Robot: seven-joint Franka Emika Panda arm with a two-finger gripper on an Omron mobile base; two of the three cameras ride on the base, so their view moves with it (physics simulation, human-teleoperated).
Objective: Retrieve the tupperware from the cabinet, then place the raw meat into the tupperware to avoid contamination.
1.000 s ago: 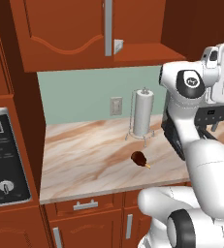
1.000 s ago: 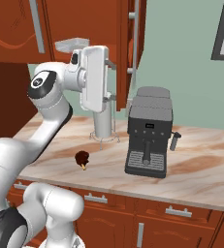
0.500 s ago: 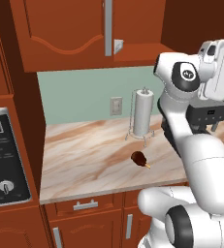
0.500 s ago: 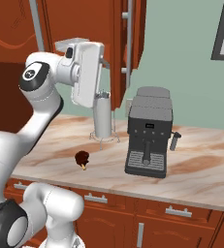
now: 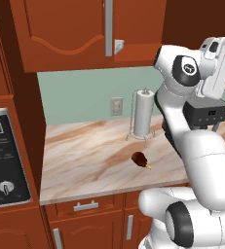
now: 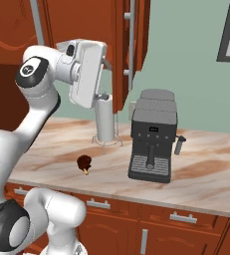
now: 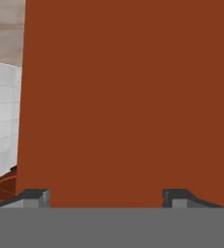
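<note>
I note the raw meat (image 5: 140, 158), dark red-brown with tan bone end, on the counter (image 5: 84, 160); my gripper (image 7: 105, 197) stands wide, holding nothing, facing the cabinet (image 7: 128, 97).

Two base cameras flank the arm, sharing the marbled beige tabletop (image 5: 84, 155) (image 6: 206, 174) — the hand camera faces reddish-brown wooden cabinet (image 7: 128, 97) up close.

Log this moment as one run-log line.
phase: opening cabinet | gripper: open, empty, facing door | meat: on counter | tupperware: partly seen in cabinet
</note>
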